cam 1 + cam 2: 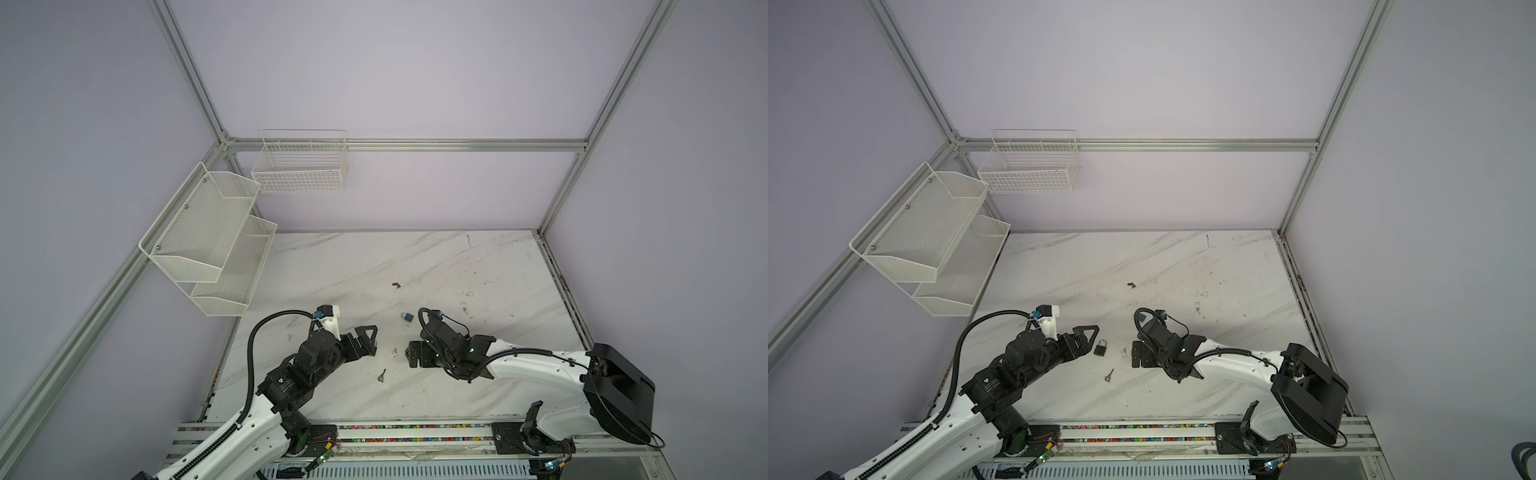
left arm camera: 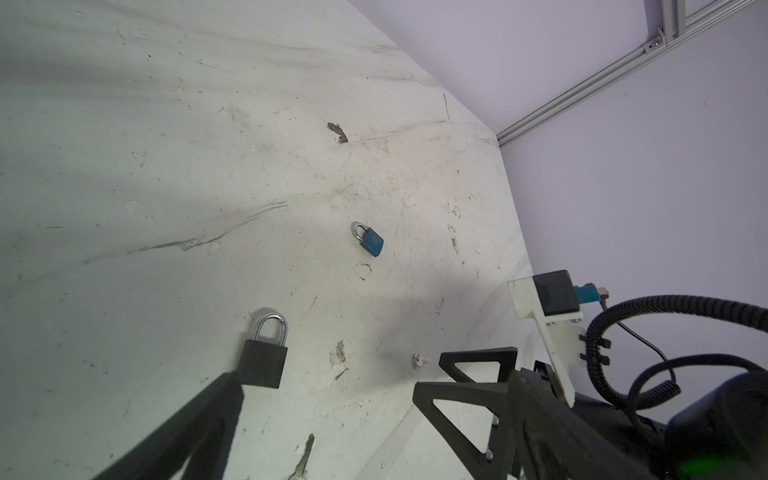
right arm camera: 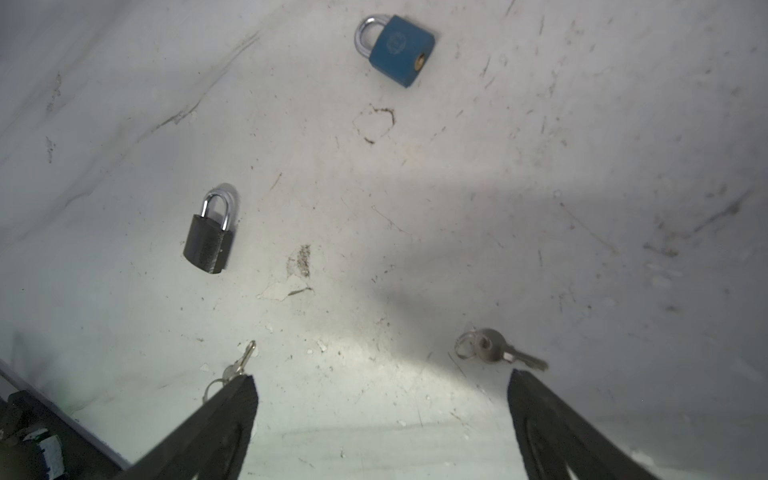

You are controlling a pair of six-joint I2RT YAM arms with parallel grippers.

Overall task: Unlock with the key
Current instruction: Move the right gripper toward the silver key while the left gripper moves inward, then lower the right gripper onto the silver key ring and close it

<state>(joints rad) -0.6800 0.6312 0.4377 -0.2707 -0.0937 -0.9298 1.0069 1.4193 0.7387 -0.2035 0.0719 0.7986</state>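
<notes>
Nearest me, a slim key [image 1: 381, 376] lies on the scuffed, marble-veined worktop [image 1: 457, 266]. I see left gripper [image 1: 369, 341] and right gripper [image 3: 380, 380] released, empty. A round-headed key [image 3: 494, 351] lies beside the right. Beyond: blocky black padlock [image 3: 208, 241], then blue padlock [image 3: 399, 50].

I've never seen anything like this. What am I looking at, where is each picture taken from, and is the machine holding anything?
Two robot arms, the left arm and the right arm, stand at a marble table. Two pictures look down from overhead; two come from cameras on the wrists. On the table lie a black padlock, a blue padlock, a key and a second key. Both arms' jaws stand open and hold nothing.
</notes>
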